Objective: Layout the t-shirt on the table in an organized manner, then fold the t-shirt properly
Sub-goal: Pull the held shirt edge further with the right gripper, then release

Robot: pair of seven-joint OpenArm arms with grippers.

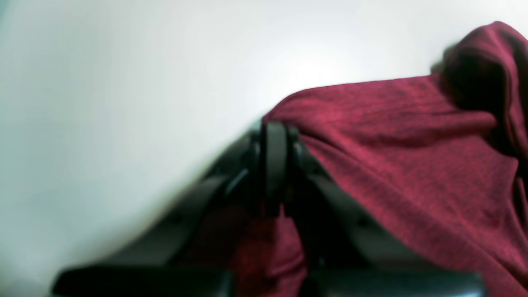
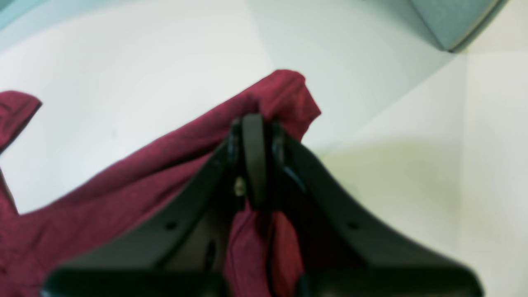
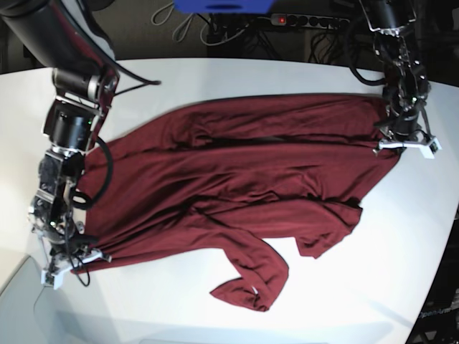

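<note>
t-shirt (image 3: 237, 172): 1 | table (image 3: 401, 236): 1 | arms: 2 | left end effector (image 1: 275, 136): 1 | right end effector (image 2: 253, 132): 1

Cameras: one overhead, two wrist-mounted.
Base looks down across the whole counter (image 3: 215, 72); each wrist view peers close along its tool at the shirt (image 3: 237, 172), shared by all.

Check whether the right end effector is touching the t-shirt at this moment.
Touching. The right wrist view shows the right end effector shut on a bunched fold of the t-shirt, with cloth pinched between its closed jaws and trailing beneath them.
</note>
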